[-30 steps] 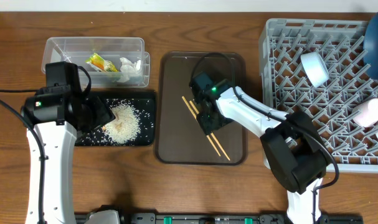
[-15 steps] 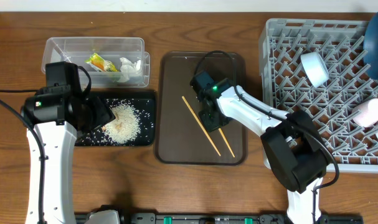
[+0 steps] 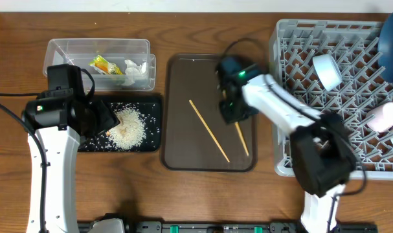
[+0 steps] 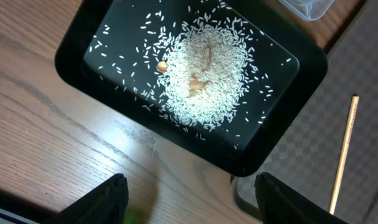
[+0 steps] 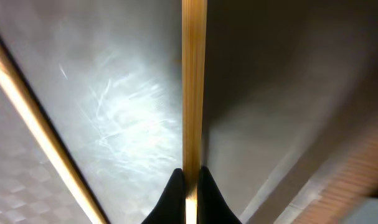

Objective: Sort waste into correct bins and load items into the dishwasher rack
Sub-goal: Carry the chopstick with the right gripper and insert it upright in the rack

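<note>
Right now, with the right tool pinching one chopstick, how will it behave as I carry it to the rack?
Likely stiff and light: the chopstick runs straight out from the right tool without sagging. Pinched near the middle by narrow tips, it may pivot or slip if swung fast. Being thin, it could fall through the lattice floor of the dishwasher rack.

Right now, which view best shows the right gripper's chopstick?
Right wrist: the held chopstick runs mid-frame, with the right gripper shut on it. Overhead shows only its lower part. Left wrist shows only the loose chopstick.
</note>
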Robot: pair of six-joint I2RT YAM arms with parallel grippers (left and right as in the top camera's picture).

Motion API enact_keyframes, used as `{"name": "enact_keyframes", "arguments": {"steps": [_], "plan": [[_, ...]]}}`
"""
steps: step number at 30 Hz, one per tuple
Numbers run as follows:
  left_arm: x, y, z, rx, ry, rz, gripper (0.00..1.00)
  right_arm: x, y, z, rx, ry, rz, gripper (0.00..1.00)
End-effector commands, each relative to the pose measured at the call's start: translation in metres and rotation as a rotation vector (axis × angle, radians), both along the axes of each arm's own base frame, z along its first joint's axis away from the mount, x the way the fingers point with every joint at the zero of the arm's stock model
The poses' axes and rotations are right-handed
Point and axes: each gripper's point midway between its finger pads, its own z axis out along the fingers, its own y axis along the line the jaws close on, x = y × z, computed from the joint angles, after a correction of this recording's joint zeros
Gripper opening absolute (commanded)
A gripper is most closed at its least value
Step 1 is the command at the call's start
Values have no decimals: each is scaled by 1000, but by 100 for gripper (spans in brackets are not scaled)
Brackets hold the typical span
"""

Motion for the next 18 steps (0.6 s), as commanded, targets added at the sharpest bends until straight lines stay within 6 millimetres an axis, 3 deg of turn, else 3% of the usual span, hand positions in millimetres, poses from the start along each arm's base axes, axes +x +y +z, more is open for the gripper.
{"name": "enact_keyframes", "arguments": {"steps": [1,8,14,18], "plan": [[-1,2,-1,5,6,10,68,25,-13,63,80,-149,-46,1],[-1,2,-1,5,6,10,68,33,-83,103,76,-207,-159,1],[-1,2,-1,5,6,10,68,32,-134,101,51,-171,-280,1],[-1,2,-1,6,6,10,68,31,-150,97,38,-156,-290,1]]}}
